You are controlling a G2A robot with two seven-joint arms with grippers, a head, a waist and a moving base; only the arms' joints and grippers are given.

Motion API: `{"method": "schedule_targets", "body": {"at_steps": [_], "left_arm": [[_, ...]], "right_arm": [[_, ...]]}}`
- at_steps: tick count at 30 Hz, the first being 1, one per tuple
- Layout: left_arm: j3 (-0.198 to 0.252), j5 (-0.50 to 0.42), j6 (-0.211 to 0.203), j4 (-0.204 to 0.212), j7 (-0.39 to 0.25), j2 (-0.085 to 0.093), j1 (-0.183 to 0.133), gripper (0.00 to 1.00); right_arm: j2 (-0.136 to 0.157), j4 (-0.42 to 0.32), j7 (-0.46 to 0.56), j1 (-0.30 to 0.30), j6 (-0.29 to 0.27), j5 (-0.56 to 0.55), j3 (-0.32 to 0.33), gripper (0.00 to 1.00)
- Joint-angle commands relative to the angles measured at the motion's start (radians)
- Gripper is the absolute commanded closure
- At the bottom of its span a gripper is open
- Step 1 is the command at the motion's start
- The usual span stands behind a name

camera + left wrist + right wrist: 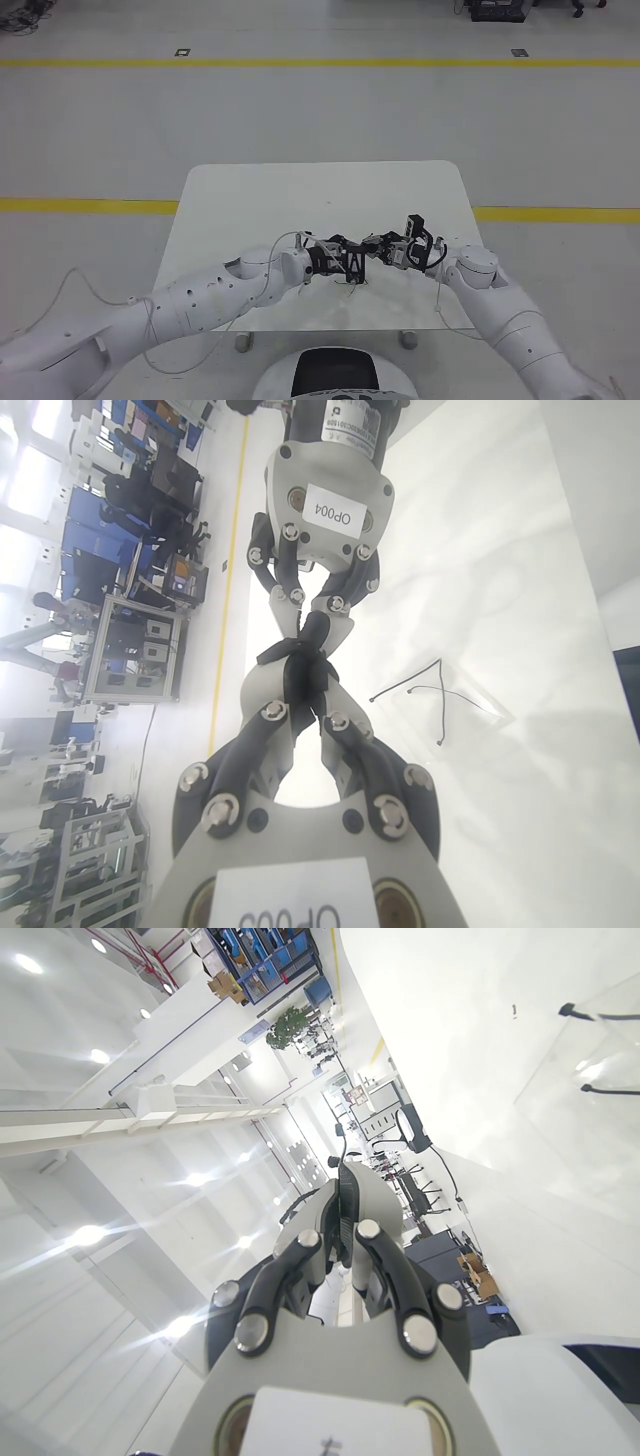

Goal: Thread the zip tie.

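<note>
A clear tray (480,711) held loose ties (442,680) near the table's (250,200) front edge; above, left gripper (302,687) and right gripper (312,620) met, both clamped on a zip tie (295,652), open tabletop beyond

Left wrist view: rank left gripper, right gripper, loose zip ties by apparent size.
1. left gripper, nearest the camera, so it looks inflated
2. right gripper, likely the same real size
3. loose zip ties, smallest

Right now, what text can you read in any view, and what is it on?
"OP004": white label on the right gripper base.
Near label on the left gripper base: cut off, starts "OP00".
Print on the right wrist housing: too small.
Background signs: blurred.
</note>
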Motion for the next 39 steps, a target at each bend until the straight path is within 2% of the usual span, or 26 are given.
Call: {"method": "schedule_targets", "body": {"at_steps": [1,10,15,16,17,18,19,25,28,31,36,39], "left_arm": [[0.0,0.0,-0.002,0.002,0.001,-0.001,0.0,1.0],[0.0,0.0,0.004,0.01,0.011,-0.001,0.001,1.0],[0.0,0.0,0.021,0.015,0.025,0.001,0.006,1.0],[0.0,0.0,0.023,0.016,0.027,0.001,0.007,1.0],[0.0,0.0,0.027,0.017,0.029,0.002,0.008,1.0],[0.0,0.0,0.033,0.018,0.031,0.002,0.01,1.0],[0.0,0.0,0.036,0.019,0.033,0.003,0.011,1.0],[-0.01,-0.001,0.062,0.045,0.069,0.006,0.028,1.0],[-0.03,-0.014,0.059,0.054,0.086,0.008,0.041,1.0],[-0.057,-0.073,0.045,0.064,0.133,0.01,0.057,1.0],[-0.125,-0.28,-0.029,0.113,0.246,0.019,0.095,1.0],[-0.152,-0.349,-0.087,0.142,0.298,0.022,0.109,1.0]], "right_arm": [[0.0,0.001,0.001,0.0,-0.001,0.001,0.001,1.0],[-0.002,0.002,0.001,0.001,-0.001,0.001,0.002,1.0],[-0.003,0.001,-0.002,0.003,0.003,-0.002,0.001,1.0],[-0.003,0.001,-0.003,0.003,0.004,-0.003,0.001,0.97],[-0.003,0.0,-0.003,0.004,0.005,-0.005,0.001,0.69],[-0.003,-0.001,-0.006,0.004,0.006,-0.008,0.0,0.51],[-0.003,-0.001,-0.007,0.005,0.007,-0.009,0.0,0.02],[-0.004,-0.005,-0.02,0.004,0.011,-0.011,0.002,0.0],[-0.003,-0.006,-0.023,0.002,0.007,-0.011,0.008,0.0],[-0.001,-0.01,-0.028,-0.004,-0.006,-0.017,0.018,0.0],[0.005,-0.026,-0.048,-0.023,-0.036,-0.052,0.036,0.0],[0.006,-0.035,-0.06,-0.033,-0.045,-0.06,0.044,0.0]]}}
